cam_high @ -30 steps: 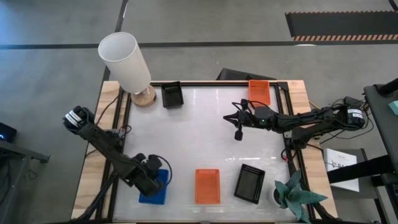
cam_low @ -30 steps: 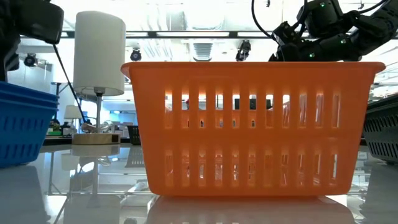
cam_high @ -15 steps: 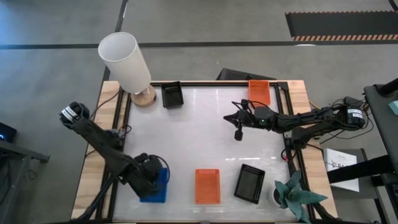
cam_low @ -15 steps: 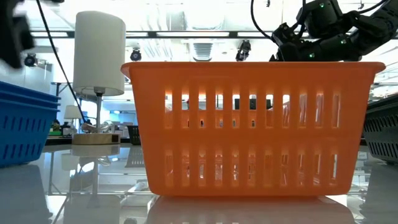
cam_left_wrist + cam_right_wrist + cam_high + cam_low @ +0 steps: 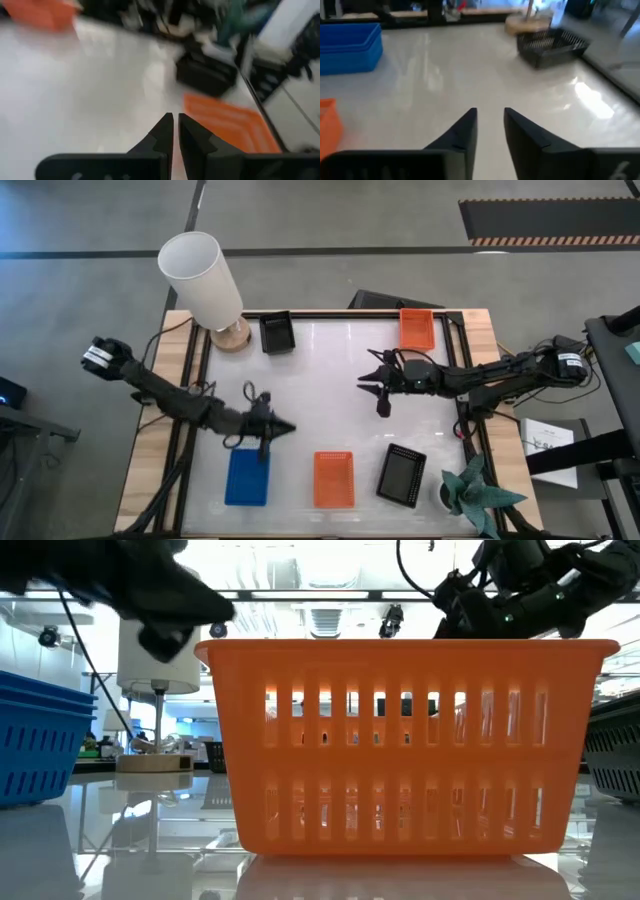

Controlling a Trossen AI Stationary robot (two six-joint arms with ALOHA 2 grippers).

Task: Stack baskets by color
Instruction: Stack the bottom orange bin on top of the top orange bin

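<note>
A blue basket stack [image 5: 246, 477], an orange basket [image 5: 333, 479] and a black basket [image 5: 401, 474] rest on their bases in a row near the table's front edge. Another black basket [image 5: 277, 332] and another orange basket [image 5: 417, 327] stand at the far edge. My left gripper [image 5: 287, 427] hangs shut and nearly level above the table, just beyond the blue stack and touching nothing. My right gripper [image 5: 365, 378] hovers over the table's middle right, open, with nothing between its fingers [image 5: 465, 127]. It points toward the table's left.
A tall white lampshade on a wooden foot [image 5: 205, 280] stands at the far left corner. A green plant [image 5: 475, 492] sits at the near right corner. Bare white tabletop [image 5: 320, 395] lies between the two grippers.
My left gripper has risen off the blue basket stack and swung toward the table's middle, tipping from pointing down to nearly level. The blue stack stays in place. My right gripper has opened a little and barely shifted.
</note>
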